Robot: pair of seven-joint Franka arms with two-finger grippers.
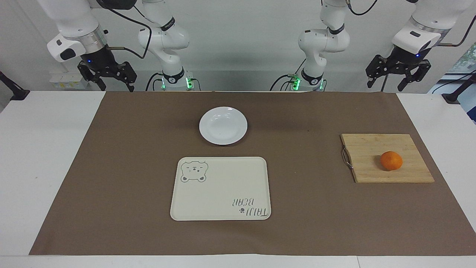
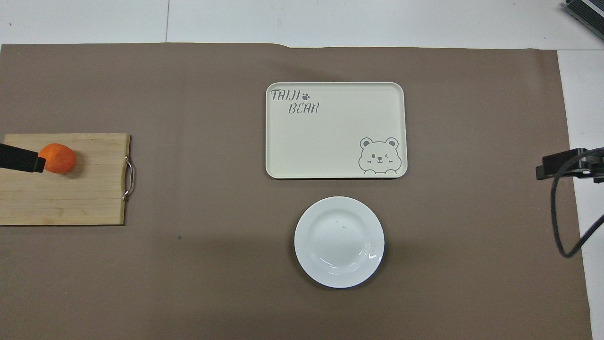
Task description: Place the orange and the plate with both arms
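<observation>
The orange (image 1: 391, 160) lies on a wooden cutting board (image 1: 372, 149) at the left arm's end of the table; it also shows in the overhead view (image 2: 59, 158). The white plate (image 1: 223, 125) sits empty on the brown mat, mid-table and close to the robots, also seen from overhead (image 2: 339, 242). My left gripper (image 1: 386, 85) is open and empty, raised over its own end of the table. My right gripper (image 1: 116, 86) is open and empty, raised over the right arm's end of the table. Both arms wait.
A cream rectangular tray with a bear drawing (image 1: 221, 188) lies empty, farther from the robots than the plate. The board has a metal handle (image 1: 346, 158) on its edge toward the tray. A brown mat (image 1: 111, 167) covers most of the white table.
</observation>
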